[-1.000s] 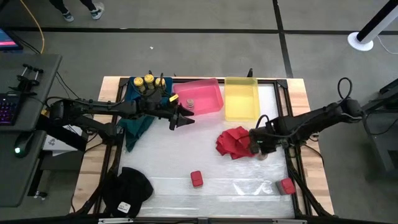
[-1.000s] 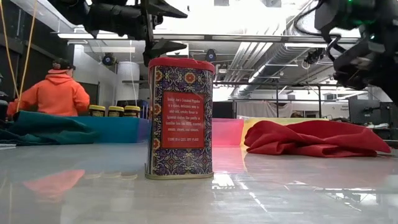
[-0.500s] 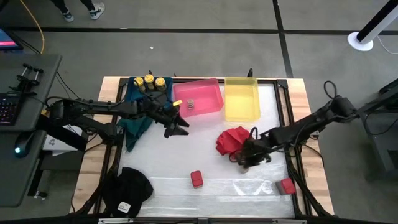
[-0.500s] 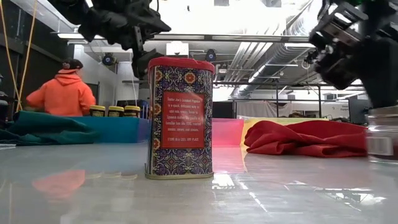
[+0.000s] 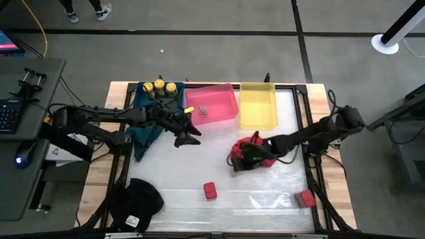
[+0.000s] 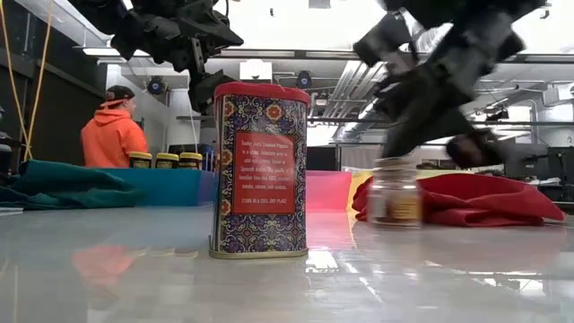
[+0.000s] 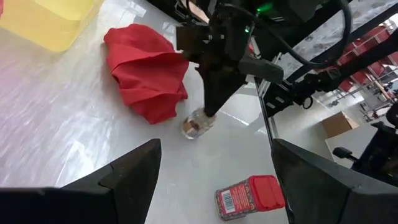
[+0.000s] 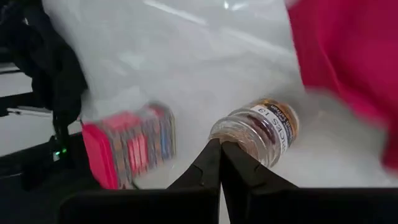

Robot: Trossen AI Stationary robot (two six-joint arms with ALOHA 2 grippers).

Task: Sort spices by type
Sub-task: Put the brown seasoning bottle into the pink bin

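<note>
The small pale jar (image 7: 196, 124) stands upright on the table at the near-left edge of the red cloth (image 5: 254, 149). My right gripper (image 8: 219, 146) is shut, its tips at the jar. My left gripper (image 5: 191, 137) hovers open just near of the pink bin (image 5: 222, 99), touching nothing. One red tin (image 5: 210, 191) stands on its base near the table's near edge. Another red tin (image 5: 306, 198) sits in the near-right corner. Yellow-lidded jars (image 5: 159, 86) are in the blue bin. A small jar (image 5: 203, 111) is in the pink bin. My right gripper touches the small pale jar with its shut fingertips (image 7: 208, 111) against the jar's upper side (image 8: 239, 134). The fingers slant down from the table's right. The jar stands on its base (image 6: 395, 220) on the table, next to the red cloth.
The yellow bin (image 5: 257, 105) is at the far edge beside the pink one. A teal cloth (image 5: 146, 131) hangs from the blue bin. A black cap (image 5: 136, 202) lies at the near-left corner. A person in orange (image 6: 112, 135) stands beyond the table.
My right gripper has swept toward the table's left along the near side of the red cloth. The small pale jar has slid with it across the table, staying upright. My left gripper has shifted slightly toward the near edge.
</note>
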